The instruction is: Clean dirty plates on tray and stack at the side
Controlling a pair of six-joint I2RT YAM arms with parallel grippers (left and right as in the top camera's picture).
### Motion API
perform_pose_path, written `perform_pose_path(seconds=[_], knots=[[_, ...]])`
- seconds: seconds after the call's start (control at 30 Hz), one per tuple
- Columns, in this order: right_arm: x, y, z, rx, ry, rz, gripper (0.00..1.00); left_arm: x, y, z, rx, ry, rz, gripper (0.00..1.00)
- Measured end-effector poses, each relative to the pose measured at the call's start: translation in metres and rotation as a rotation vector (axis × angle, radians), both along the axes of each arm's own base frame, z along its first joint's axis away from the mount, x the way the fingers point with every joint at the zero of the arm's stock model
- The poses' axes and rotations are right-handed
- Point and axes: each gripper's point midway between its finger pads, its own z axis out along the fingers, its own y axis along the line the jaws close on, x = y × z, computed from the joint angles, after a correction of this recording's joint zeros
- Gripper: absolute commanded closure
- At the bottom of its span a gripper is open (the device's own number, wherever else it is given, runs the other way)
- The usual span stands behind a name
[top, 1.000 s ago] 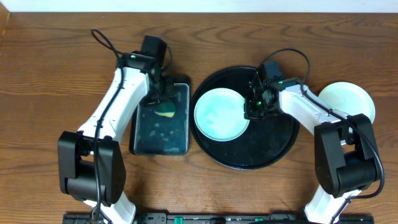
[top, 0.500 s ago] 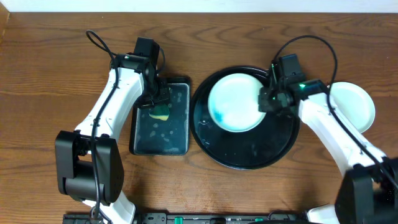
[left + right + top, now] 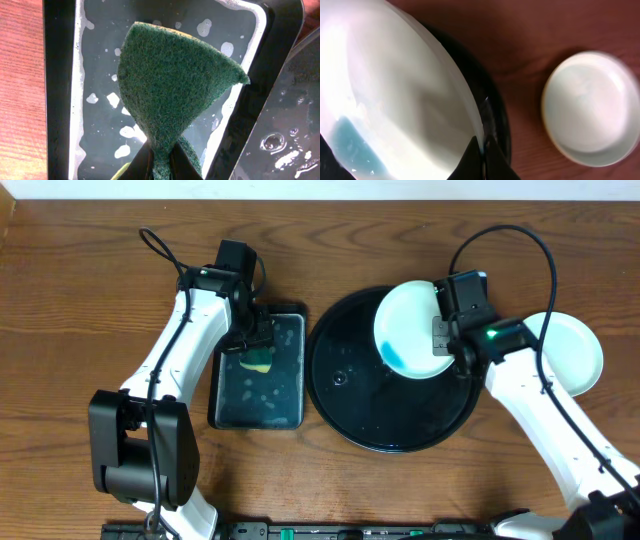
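1. Wooden table (image 3: 80, 260) carries the round black tray (image 3: 380, 420), bare of plates.
2. Your right jaws pinch the aqua plate (image 3: 410, 328) by its rim above the tray's edge; next, raise it on edge over the tray.
3. Your left jaws pinch the sponge (image 3: 170, 85).

Bright even light; the plate (image 3: 405, 85) glares white, softly blurred.

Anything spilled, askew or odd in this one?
The plate in the right claw hangs tilted over the black tray, a teal smear gathered at its lower edge. Water drops dot the tray. The left claw pinches the sponge folded.
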Motion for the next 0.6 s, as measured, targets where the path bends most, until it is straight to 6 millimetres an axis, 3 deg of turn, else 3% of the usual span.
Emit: perform_pose_path(seconds=[0.2,0.4,0.6], knots=[[0.004,0.011,0.022,-0.163,-0.091,0.063,0.99,0.001,0.000,-0.005,-0.001,-0.008,-0.003,0.92],[0.007,0.018,0.048,-0.357,-0.198,0.081,0.99,-0.008,0.001,-0.026,0.002,0.010,-0.003,0.92],[0.008,0.040,0.073,-0.461,-0.304,0.112,0.99,-0.010,0.002,-0.042,0.000,0.000,-0.003,0.92]])
